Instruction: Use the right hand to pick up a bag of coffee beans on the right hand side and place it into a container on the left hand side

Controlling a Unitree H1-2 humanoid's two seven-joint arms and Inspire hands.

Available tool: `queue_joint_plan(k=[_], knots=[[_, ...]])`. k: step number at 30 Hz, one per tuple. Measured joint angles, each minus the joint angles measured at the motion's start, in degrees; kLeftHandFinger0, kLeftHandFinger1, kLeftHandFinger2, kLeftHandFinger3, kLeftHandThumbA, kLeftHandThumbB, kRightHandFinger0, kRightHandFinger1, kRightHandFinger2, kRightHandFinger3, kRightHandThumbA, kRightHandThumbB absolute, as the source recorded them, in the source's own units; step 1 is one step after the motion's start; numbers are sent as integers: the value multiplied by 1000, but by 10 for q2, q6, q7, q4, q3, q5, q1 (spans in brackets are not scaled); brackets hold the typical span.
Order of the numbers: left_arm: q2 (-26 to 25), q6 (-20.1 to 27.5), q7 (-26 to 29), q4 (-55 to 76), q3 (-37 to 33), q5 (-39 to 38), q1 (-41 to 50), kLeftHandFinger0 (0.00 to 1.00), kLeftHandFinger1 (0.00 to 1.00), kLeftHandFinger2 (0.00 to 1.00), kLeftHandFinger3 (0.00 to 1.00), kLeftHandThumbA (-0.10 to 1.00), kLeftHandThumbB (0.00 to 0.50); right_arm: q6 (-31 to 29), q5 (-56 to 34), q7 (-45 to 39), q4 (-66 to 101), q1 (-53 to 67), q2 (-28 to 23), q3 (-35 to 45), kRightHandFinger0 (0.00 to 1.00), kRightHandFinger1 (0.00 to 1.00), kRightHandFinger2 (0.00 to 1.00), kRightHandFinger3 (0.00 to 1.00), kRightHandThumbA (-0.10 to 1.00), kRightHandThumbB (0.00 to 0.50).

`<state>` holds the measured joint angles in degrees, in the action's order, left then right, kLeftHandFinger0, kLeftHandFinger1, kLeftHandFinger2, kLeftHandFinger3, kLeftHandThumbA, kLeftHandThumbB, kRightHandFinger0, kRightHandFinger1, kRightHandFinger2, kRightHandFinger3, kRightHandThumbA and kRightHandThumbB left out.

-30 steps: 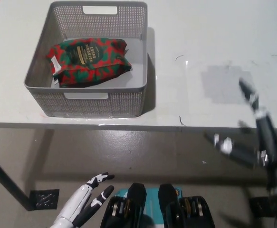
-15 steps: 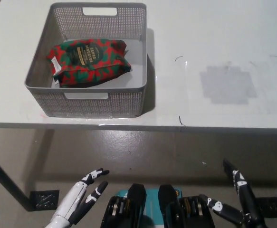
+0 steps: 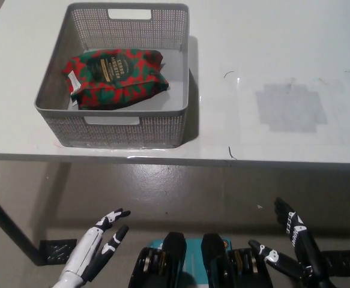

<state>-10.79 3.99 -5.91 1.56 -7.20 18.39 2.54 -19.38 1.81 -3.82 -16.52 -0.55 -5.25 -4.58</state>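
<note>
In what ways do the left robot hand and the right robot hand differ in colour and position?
The left robot hand is white with dark fingertips; the right robot hand is black with small white marks. The left one sits at the lower left, roughly below the grey basket; the right one sits at the lower right, below the bare part of the table. Both are open, hold nothing, and hang below the table edge.

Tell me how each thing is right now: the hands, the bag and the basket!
Left hand: open, low beside the body, holding nothing.
Right hand: open, down below the table edge, holding nothing.
Coffee bag: lying flat inside the basket.
Basket: upright on the table, holding the bag.
</note>
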Motion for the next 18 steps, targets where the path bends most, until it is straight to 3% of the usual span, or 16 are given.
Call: queue_joint_plan(k=[6, 11, 14, 18], knots=[[0, 11, 2, 0, 0, 0, 1, 1000, 1000, 1000, 1000, 1000, 172, -14, 0, -7, -8, 0, 0, -3, 1000, 1000, 1000, 1000, 968, 295], [0, 17, 1, -7, 3, -14, 4, 1000, 1000, 1000, 1000, 1000, 214, -22, 0, -8, -10, 4, 0, -3, 1000, 1000, 1000, 1000, 971, 294], [2, 16, -1, -11, 6, -25, 7, 1000, 1000, 1000, 1000, 1000, 283, -22, 1, -9, -10, 8, -1, -4, 1000, 1000, 1000, 1000, 978, 288], [14, 12, -4, -11, 13, -54, 11, 1000, 1000, 1000, 1000, 1000, 259, -22, 1, -11, -10, 10, -1, -6, 1000, 1000, 1000, 1000, 985, 294]])
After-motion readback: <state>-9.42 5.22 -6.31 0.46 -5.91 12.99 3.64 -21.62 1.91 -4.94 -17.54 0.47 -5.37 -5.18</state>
